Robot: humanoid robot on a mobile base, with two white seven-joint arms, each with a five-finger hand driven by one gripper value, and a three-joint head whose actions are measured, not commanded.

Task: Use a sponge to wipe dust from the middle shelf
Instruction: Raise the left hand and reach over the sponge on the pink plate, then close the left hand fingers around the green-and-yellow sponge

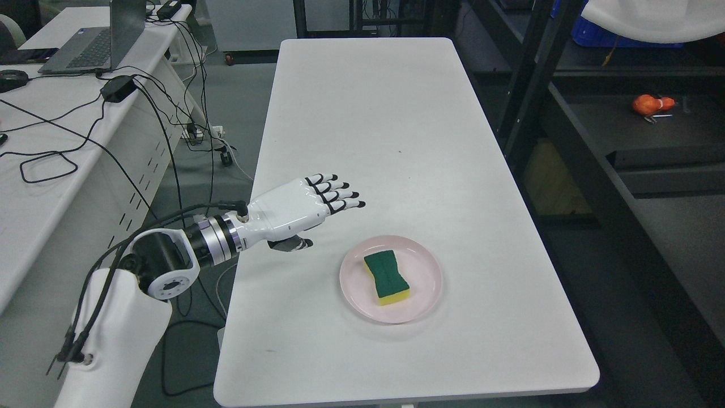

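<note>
A green and yellow sponge (pixel 387 277) lies on a pink plate (pixel 425 266) near the front of the white table (pixel 368 113). My left hand (pixel 323 201) hovers above the table's left edge, to the upper left of the plate, with its fingers stretched out and holding nothing. It is well apart from the sponge. A dark shelf unit (pixel 651 130) stands to the right of the table. My right hand does not show.
An orange object (pixel 651 105) lies on the dark shelf at the right. A desk (pixel 51 147) with a laptop (pixel 96 39) and several black cables stands at the left. A blue crate (pixel 600 34) sits at the upper right.
</note>
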